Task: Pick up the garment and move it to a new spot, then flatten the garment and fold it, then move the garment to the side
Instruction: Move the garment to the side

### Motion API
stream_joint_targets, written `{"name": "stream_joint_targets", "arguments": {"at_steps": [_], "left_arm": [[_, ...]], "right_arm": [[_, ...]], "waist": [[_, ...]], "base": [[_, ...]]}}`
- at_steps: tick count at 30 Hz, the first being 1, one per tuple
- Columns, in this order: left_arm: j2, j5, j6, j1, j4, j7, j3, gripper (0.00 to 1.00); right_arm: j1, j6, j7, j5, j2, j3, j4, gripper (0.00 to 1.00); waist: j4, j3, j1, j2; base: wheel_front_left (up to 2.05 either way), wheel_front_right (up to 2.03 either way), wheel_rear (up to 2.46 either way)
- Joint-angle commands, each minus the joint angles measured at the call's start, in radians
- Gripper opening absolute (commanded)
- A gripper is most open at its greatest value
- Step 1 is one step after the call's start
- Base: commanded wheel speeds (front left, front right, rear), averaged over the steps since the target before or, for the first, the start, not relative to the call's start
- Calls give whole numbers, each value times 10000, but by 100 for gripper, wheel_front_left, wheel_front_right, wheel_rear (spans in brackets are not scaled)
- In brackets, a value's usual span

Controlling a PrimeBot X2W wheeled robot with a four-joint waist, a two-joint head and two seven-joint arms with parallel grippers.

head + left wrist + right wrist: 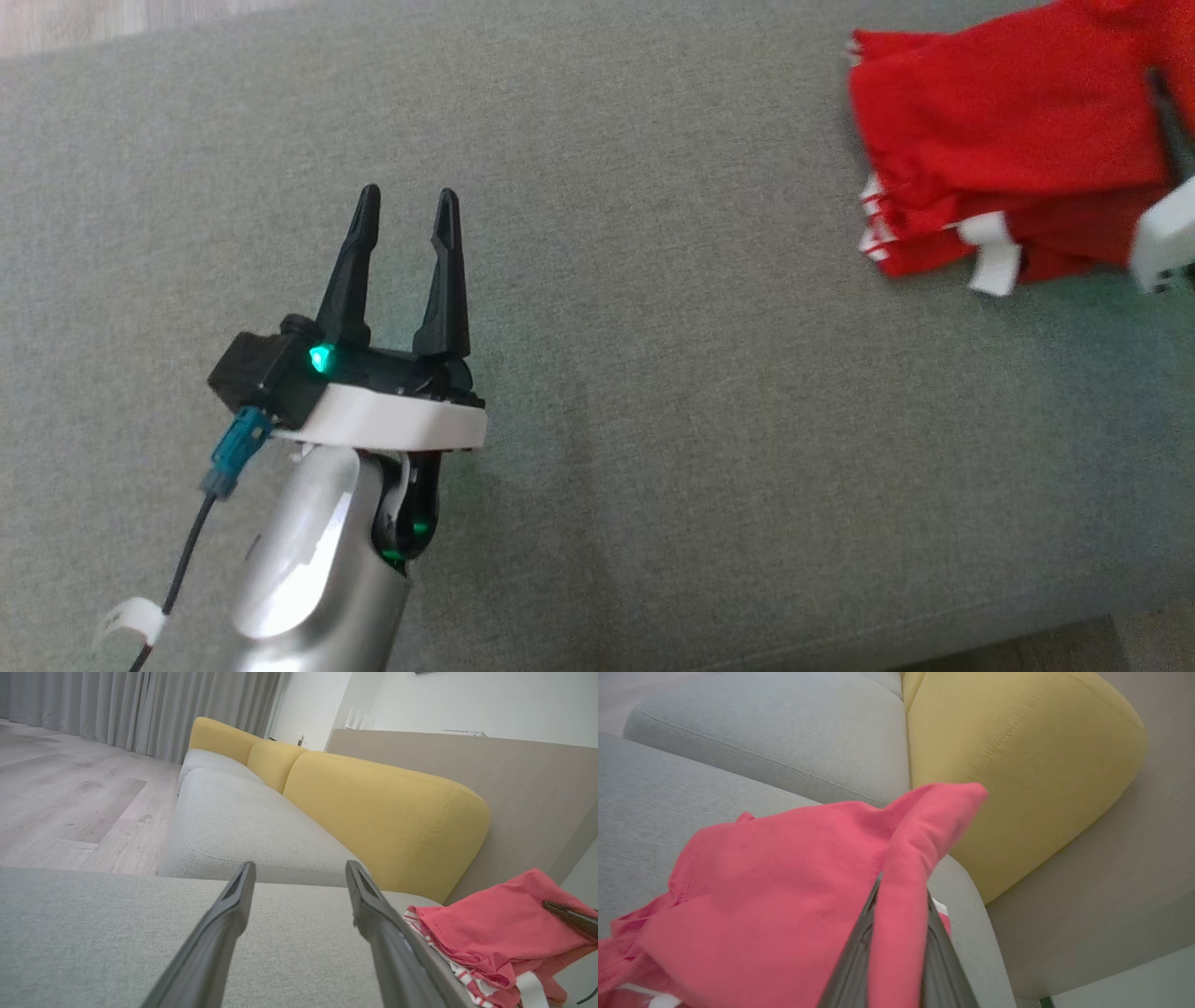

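The garment (999, 159) is red cloth with white striped trim, folded in layers at the far right of the grey cushion (653, 327). My right gripper (901, 891) is shut on a fold of the garment (784, 882), which drapes over and between its two dark fingers. In the head view a dark finger (1167, 121) and a white wrist part of that arm lie against the cloth at the right edge. My left gripper (409, 210) hovers open over the cushion's left half, far from the garment, with nothing between its fingers. The left wrist view shows the garment (490, 933) at lower right.
Yellow back cushions (373, 807) run along the sofa behind the grey seat (243, 821). A beige panel (514, 788) stands behind them. Wood floor (70, 798) and grey curtains lie to the left. The cushion's front edge (1027, 625) is at lower right.
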Motion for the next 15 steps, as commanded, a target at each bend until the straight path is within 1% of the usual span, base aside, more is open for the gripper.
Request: {"name": "stream_joint_targets", "arguments": {"at_steps": [1, 4, 10, 15], "left_arm": [[85, 116, -59, -331, -262, -49, 271, 100], [85, 149, -103, -358, -211, -49, 326, 100], [85, 192, -167, -377, -167, -49, 404, 100], [85, 229, -216, -408, -149, -49, 446, 100]], "right_arm": [[-203, -7, 51, 121, -521, -80, -288, 0], [-155, -7, 160, 189, -861, -257, -203, 0], [-138, -7, 292, 179, -1235, -728, 218, 0], [-108, -7, 420, -83, -1452, -1086, 681, 0]], "waist": [[25, 86, -1, 0], [87, 169, -1, 0], [213, 271, -1, 0], [340, 395, -1, 0]], "base": [[0, 0, 0], [0, 0, 0], [0, 0, 0], [0, 0, 0]]}}
